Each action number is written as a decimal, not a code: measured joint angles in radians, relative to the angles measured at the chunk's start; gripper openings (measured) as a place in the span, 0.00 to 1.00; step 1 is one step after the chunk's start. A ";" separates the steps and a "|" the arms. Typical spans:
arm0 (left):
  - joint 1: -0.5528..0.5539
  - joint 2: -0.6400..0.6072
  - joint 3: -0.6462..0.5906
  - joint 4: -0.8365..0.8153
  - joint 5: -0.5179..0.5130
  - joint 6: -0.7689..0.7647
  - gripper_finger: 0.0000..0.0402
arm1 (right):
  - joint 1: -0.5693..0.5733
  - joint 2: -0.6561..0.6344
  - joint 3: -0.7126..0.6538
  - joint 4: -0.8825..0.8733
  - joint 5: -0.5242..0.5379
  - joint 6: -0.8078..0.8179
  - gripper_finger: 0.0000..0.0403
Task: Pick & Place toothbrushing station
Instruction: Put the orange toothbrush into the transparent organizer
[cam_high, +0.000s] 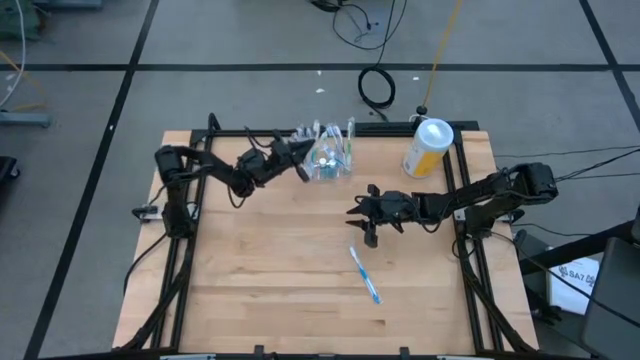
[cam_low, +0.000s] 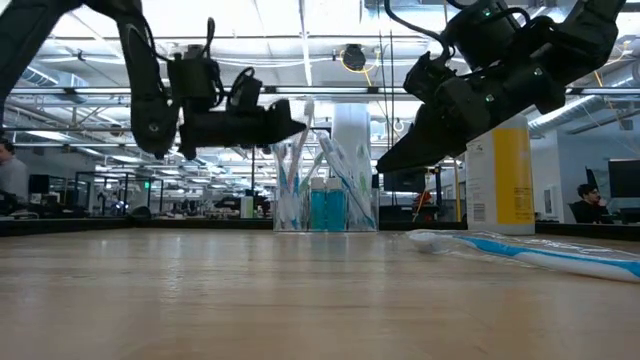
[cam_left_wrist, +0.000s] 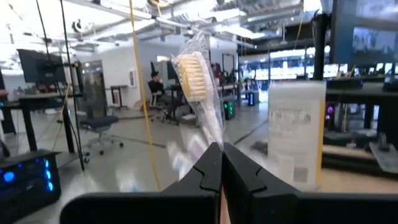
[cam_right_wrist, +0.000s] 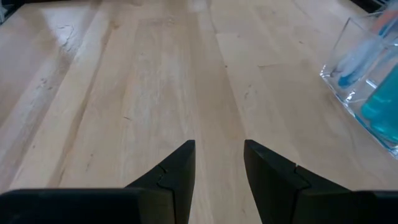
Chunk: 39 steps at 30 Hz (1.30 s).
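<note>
The clear plastic holder (cam_high: 330, 160) stands on its base at the far middle of the table, with several toothbrushes and a blue item inside; it also shows in the low view (cam_low: 325, 205) and the right wrist view (cam_right_wrist: 373, 87). My left gripper (cam_high: 301, 165) is just left of the holder, above the table, shut on a plastic-wrapped toothbrush (cam_left_wrist: 194, 81). My right gripper (cam_high: 365, 218) hovers open and empty over the middle of the table. A blue and white toothbrush (cam_high: 365, 275) lies flat on the table near it. My left gripper pinches the wrapped toothbrush's handle (cam_left_wrist: 214, 140) between its two shut fingers (cam_left_wrist: 239, 171). The gripper lies about level, coming from the table's left. The toothbrush stands up out of the fingers, bristle head (cam_left_wrist: 189, 73) on top, lifted clear of the table beside the holder.
A yellow canister (cam_high: 428, 147) with a white lid stands at the far right of the table. Bare wood lies to the near left. Cables lie on the floor beyond the far edge. People sit in the room behind.
</note>
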<state>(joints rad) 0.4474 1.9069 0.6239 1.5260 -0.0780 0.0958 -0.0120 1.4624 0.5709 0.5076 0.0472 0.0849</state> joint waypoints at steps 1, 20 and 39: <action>-0.002 0.015 0.000 0.004 0.000 -0.003 0.01 | 0.000 0.000 0.000 0.000 0.000 0.000 0.32; -0.088 0.083 0.000 -0.056 -0.146 0.053 0.02 | 0.000 0.000 0.000 -0.003 0.000 0.000 0.32; -0.225 0.075 0.000 -0.058 -0.594 0.095 0.02 | 0.000 0.000 0.000 -0.004 0.002 0.000 0.32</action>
<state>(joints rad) 0.2223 1.9820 0.6239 1.4677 -0.6720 0.1910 -0.0116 1.4624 0.5709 0.5037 0.0494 0.0849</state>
